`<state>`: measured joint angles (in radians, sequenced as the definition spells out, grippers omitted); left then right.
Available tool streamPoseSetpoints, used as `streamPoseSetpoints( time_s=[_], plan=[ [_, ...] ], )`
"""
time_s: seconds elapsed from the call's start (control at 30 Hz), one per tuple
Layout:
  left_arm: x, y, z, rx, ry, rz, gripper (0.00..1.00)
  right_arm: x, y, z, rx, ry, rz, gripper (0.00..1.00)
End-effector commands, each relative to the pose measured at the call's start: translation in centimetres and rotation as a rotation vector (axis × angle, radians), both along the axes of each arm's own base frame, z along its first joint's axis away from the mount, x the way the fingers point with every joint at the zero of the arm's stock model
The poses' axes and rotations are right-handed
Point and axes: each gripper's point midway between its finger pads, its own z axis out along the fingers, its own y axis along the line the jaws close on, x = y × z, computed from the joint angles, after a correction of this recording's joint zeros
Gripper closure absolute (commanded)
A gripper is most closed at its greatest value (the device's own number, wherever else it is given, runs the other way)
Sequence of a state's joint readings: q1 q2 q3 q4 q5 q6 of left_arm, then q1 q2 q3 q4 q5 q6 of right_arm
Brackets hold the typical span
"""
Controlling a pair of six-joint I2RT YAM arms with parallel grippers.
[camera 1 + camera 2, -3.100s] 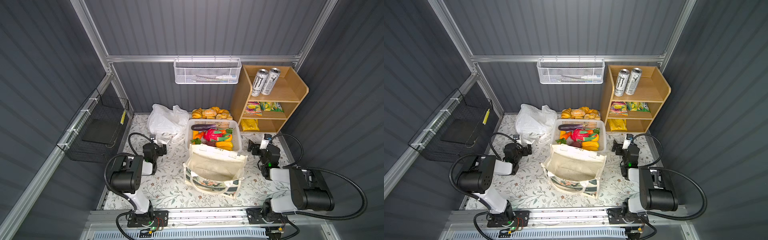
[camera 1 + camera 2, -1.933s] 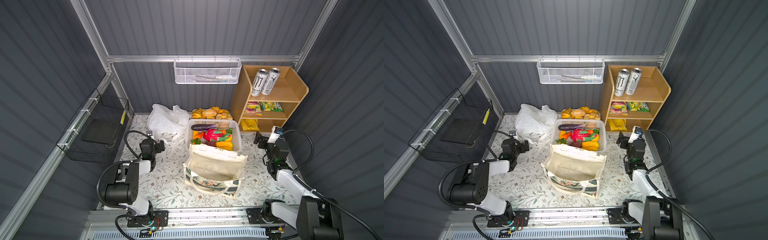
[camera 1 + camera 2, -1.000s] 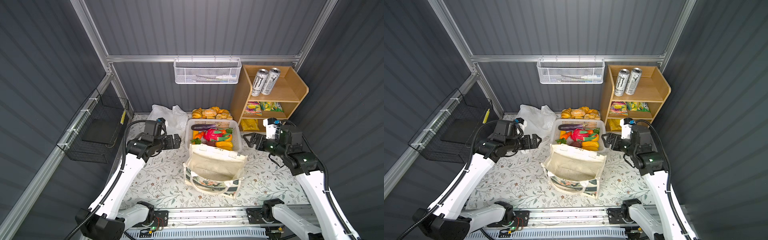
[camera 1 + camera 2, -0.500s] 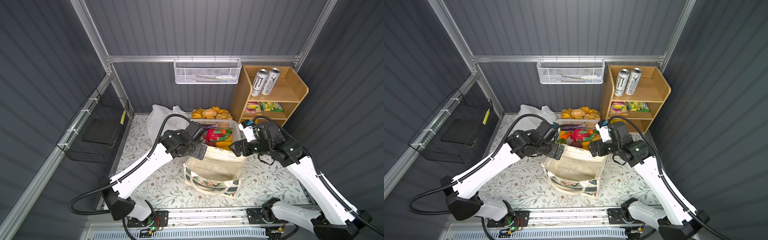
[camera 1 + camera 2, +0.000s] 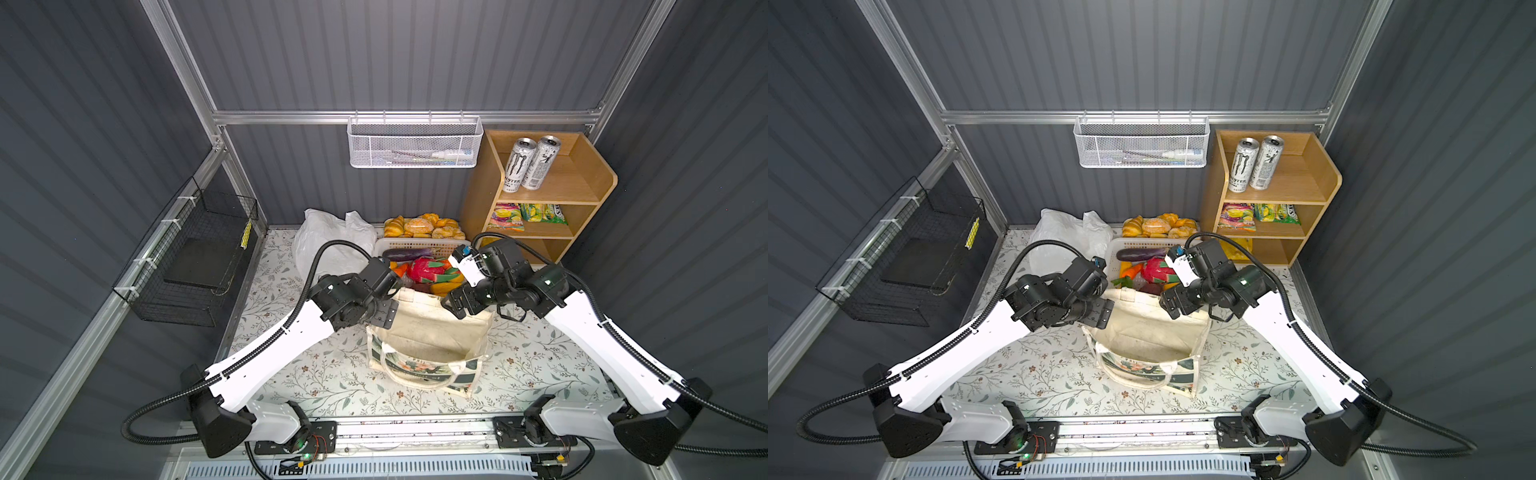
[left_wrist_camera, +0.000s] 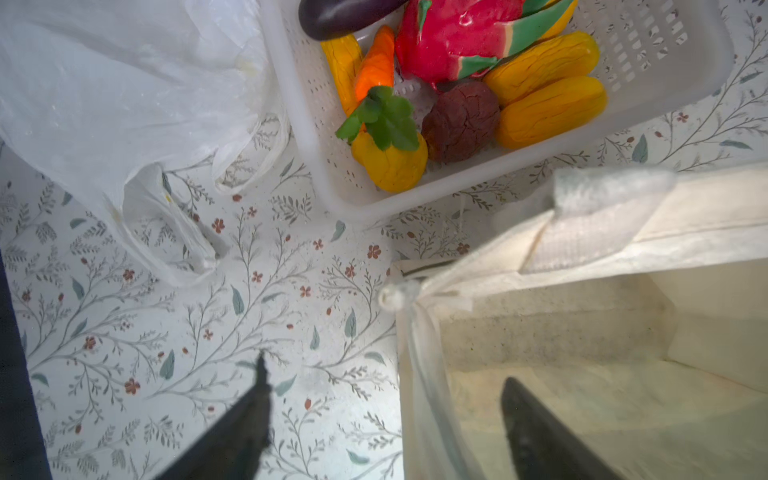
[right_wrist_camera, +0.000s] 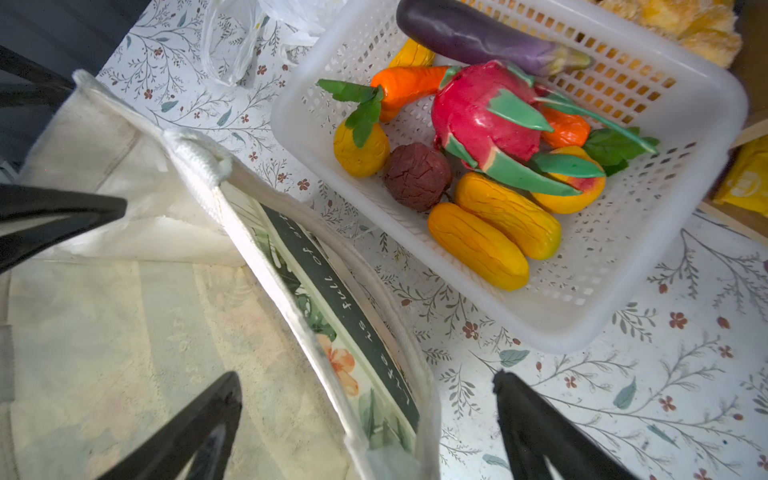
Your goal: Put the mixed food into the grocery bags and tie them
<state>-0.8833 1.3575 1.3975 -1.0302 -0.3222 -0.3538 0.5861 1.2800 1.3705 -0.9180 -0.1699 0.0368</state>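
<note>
Canvas tote rim newly straddled, left tool spread, right tool spread

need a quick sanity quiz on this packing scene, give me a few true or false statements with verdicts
1. The cream tote shows no food inside. True.
2. The purple eggplant lies in the white basket. True.
3. The drink cans stand on the lowest shelf. False: they stand on the top shelf.
4. The right gripper is shut on the eggplant. False: it is open, straddling the tote's wall.
5. The white plastic bag sits inside the tote. False: it lies outside, beside the basket.
</note>
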Motion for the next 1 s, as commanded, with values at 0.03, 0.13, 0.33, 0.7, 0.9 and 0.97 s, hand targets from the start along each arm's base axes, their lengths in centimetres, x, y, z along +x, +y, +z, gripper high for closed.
streamPoseSetpoints(
  time_s=[0.03,0.13,0.33,0.7,0.9,0.97],
  plan=[
    [0.9,0.0,0.3,-0.002,-0.058,0.019,0.83,-1.2,2.2,0.4,0.055,0.042,0.140,0.07],
    [2.1,1.4,1.5,0.048,-0.146,0.046,1.00,-2.0,4.4,0.8,0.146,0.098,0.221,0.12],
    [5.8,5.3,3.9,0.038,-0.221,0.095,1.00,-1.8,8.5,0.8,0.224,0.149,0.285,0.27],
    [16.0,7.6,6.1,0.012,-0.284,0.129,0.61,3.7,17.6,1.7,0.337,0.176,0.187,1.00],
    [16.0,8.2,11.6,-0.075,-0.308,0.212,0.16,8.2,18.5,2.3,0.374,0.113,-0.063,1.00],
    [13.9,8.7,12.6,-0.122,-0.283,0.243,0.12,8.9,18.1,2.6,0.396,0.088,-0.133,1.00]
  ],
)
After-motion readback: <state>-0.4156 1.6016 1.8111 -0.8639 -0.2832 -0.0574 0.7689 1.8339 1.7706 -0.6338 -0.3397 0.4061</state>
